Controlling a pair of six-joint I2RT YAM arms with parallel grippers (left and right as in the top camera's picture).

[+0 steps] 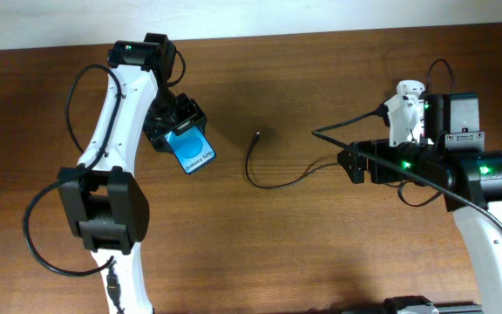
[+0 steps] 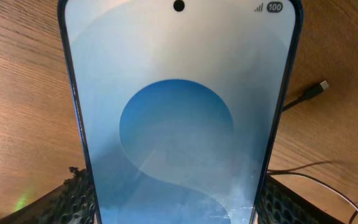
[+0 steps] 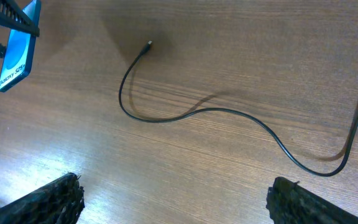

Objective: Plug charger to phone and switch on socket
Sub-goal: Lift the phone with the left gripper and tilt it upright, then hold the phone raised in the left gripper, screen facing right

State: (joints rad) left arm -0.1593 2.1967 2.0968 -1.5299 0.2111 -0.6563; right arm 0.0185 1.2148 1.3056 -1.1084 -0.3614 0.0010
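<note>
My left gripper [image 1: 179,131] is shut on the phone [image 1: 193,150], gripping its two long edges and holding it tilted above the table. The blue screen fills the left wrist view [image 2: 179,112]. The charger [image 1: 268,183] lies in a loop on the wood, its connector tip [image 1: 258,135] free to the right of the phone. It also shows in the right wrist view [image 3: 216,111] and in the left wrist view [image 2: 321,87]. My right gripper [image 1: 349,164] is open and empty above the table [image 3: 176,199], right of the cable loop. The white socket [image 1: 405,109] is partly hidden behind the right arm.
The brown wooden table [image 1: 260,253] ends at a pale wall strip along the far edge. The robots' thicker black cables loop by the left arm base [image 1: 37,235] and around the right arm [image 1: 443,70].
</note>
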